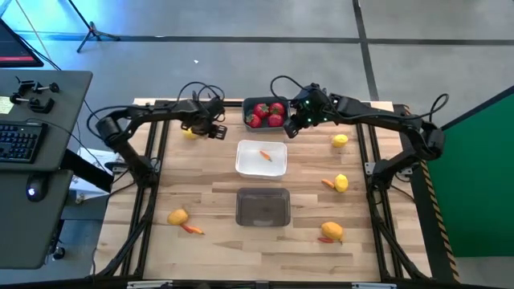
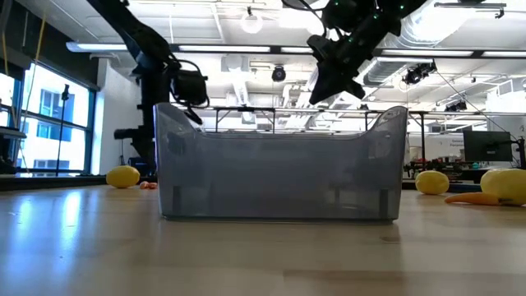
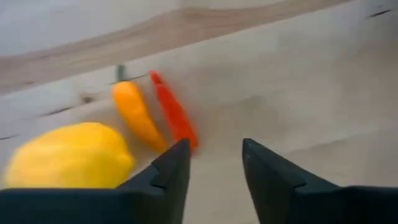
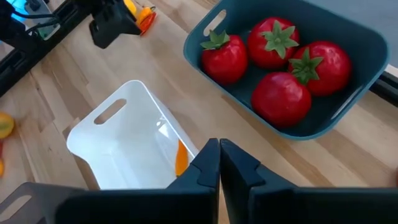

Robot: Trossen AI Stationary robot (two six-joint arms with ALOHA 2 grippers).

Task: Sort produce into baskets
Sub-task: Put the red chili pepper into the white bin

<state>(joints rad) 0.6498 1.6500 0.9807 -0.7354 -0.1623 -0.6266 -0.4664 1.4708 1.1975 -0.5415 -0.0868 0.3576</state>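
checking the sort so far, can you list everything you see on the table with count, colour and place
strawberries: four, red, in the blue-grey basket at the table's far edge
white basket: one, mid-table, holding one orange carrot
dark grey basket: one, translucent, near side of the white one, nothing seen inside
lemons: five, yellow; one at the left gripper, three on the right side, one near left
loose carrots and peppers: several, orange or red, each beside a lemon
left gripper: open, low over a lemon, an orange pepper and a red chilli
right gripper: shut, empty, above the strawberry basket's edge
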